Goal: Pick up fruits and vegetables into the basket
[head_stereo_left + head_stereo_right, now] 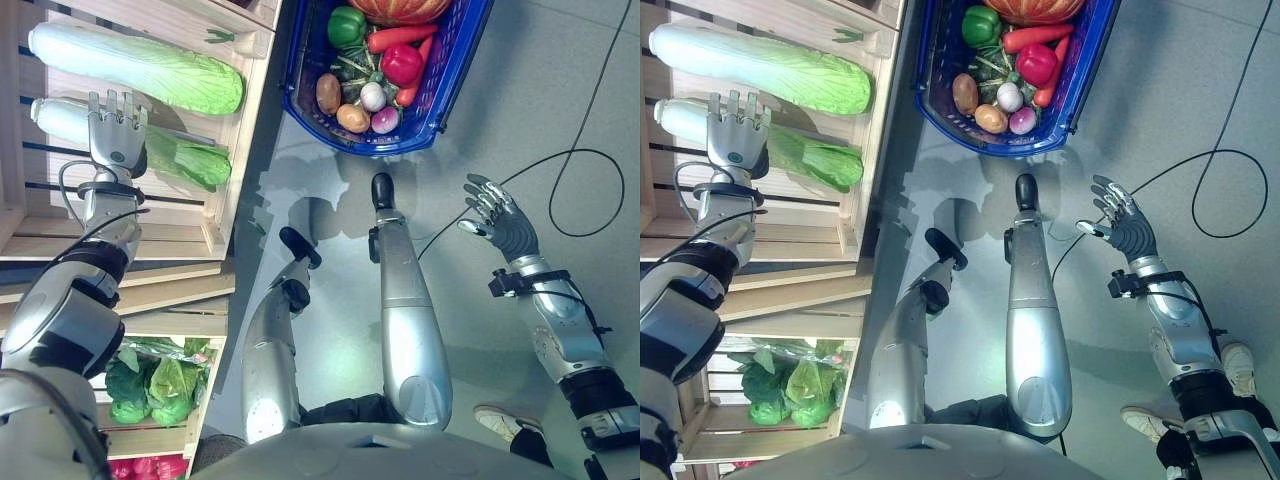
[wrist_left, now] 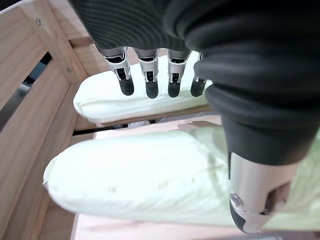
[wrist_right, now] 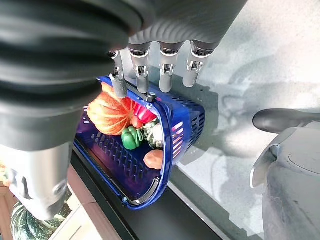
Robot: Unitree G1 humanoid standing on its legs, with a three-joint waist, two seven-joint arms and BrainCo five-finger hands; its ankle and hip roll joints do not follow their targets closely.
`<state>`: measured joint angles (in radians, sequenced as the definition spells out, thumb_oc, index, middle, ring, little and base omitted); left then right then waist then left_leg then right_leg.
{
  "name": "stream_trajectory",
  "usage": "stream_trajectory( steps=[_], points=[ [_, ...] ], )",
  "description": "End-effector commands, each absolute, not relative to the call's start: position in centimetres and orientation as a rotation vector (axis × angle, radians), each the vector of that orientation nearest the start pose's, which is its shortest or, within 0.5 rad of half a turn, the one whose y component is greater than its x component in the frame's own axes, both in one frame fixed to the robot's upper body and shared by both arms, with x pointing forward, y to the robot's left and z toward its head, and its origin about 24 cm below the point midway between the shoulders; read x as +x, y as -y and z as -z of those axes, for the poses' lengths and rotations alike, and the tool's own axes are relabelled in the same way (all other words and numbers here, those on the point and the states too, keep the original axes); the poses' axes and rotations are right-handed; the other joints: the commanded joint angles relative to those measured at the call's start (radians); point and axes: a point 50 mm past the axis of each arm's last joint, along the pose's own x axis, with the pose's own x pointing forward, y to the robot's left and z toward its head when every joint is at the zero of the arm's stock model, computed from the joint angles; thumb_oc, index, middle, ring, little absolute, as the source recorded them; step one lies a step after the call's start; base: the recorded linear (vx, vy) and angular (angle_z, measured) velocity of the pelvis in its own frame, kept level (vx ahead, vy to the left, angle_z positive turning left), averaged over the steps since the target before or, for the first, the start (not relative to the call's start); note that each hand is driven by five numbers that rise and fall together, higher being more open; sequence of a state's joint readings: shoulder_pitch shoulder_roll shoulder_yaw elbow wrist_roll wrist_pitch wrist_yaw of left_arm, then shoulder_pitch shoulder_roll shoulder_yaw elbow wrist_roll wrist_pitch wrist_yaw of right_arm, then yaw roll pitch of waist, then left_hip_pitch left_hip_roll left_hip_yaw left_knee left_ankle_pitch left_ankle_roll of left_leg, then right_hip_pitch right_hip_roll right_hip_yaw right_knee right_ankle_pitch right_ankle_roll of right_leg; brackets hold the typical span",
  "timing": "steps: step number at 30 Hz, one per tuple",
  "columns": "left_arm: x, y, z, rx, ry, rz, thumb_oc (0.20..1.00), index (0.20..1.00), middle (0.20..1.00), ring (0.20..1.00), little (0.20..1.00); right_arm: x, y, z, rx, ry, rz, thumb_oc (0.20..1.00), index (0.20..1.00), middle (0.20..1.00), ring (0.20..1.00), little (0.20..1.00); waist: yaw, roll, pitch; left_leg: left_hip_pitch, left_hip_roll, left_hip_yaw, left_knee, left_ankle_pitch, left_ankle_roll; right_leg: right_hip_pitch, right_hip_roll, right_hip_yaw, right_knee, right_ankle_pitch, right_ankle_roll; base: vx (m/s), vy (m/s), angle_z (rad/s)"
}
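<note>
Two long pale-green napa cabbages lie on a slatted wooden shelf (image 1: 232, 150): one at the back (image 1: 140, 65), one nearer (image 1: 185, 160). My left hand (image 1: 112, 140) hovers over the nearer cabbage's white end with straight fingers (image 2: 150, 80), open and holding nothing; that cabbage (image 2: 150, 175) lies right under the palm. On the floor stands the blue basket (image 1: 452, 75), with a pumpkin (image 1: 400, 8), a green pepper (image 1: 346, 27), a red pepper (image 1: 402, 63), carrots, a potato (image 1: 328, 92) and onions in it. Off to the basket's near right, over bare floor, my right hand (image 1: 505, 225) is open and empty.
A lower shelf compartment holds leafy green vegetables (image 1: 160, 385), with red produce (image 1: 150, 468) below it. A person's shoe (image 1: 505, 420) rests on the grey floor at the lower right. The shelf's wooden side wall (image 2: 30, 100) stands close beside the left hand.
</note>
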<state>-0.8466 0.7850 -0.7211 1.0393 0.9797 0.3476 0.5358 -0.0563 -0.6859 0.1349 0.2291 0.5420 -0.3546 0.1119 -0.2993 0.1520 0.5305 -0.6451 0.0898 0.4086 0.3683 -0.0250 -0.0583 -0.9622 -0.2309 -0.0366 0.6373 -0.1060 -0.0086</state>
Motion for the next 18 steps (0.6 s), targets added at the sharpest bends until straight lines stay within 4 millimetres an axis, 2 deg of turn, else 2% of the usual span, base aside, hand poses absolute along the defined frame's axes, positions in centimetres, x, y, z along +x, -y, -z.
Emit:
stream_trajectory(
  steps=[1,8,18],
  points=[
    [33.3,-36.9,-15.2,2.283,-0.258,-0.614,1.0,1.0,1.0,1.0,1.0,25.7,25.5,-8.2,-0.144,0.201,-0.152,1.0,1.0,1.0,1.0,1.0,-0.044,0.014,-0.011,-0.137,0.022,0.007,0.229,-0.13,-0.013,-0.02,0.011,0.042,-0.097,0.024,0.107,0.0,0.0,0.0],
    [32.5,-37.7,-14.4,2.287,-0.334,-0.62,1.0,1.0,1.0,1.0,1.0,25.8,25.5,-8.7,-0.143,0.217,-0.133,1.0,1.0,1.0,1.0,1.0,-0.042,0.016,-0.011,-0.167,0.025,0.007,0.239,-0.133,-0.014,-0.048,0.009,0.054,-0.104,0.034,0.111,0.0,0.011,-0.02],
    [31.4,-39.3,-15.3,2.28,-0.444,-0.733,1.0,1.0,1.0,1.0,1.0,26.1,25.9,-10.0,-0.161,0.279,-0.108,1.0,1.0,1.0,1.0,1.0,-0.034,0.02,-0.011,-0.224,0.026,-0.001,0.264,-0.142,-0.009,-0.107,0.009,0.067,-0.088,0.039,0.11,0.01,0.028,-0.02]
  ],
)
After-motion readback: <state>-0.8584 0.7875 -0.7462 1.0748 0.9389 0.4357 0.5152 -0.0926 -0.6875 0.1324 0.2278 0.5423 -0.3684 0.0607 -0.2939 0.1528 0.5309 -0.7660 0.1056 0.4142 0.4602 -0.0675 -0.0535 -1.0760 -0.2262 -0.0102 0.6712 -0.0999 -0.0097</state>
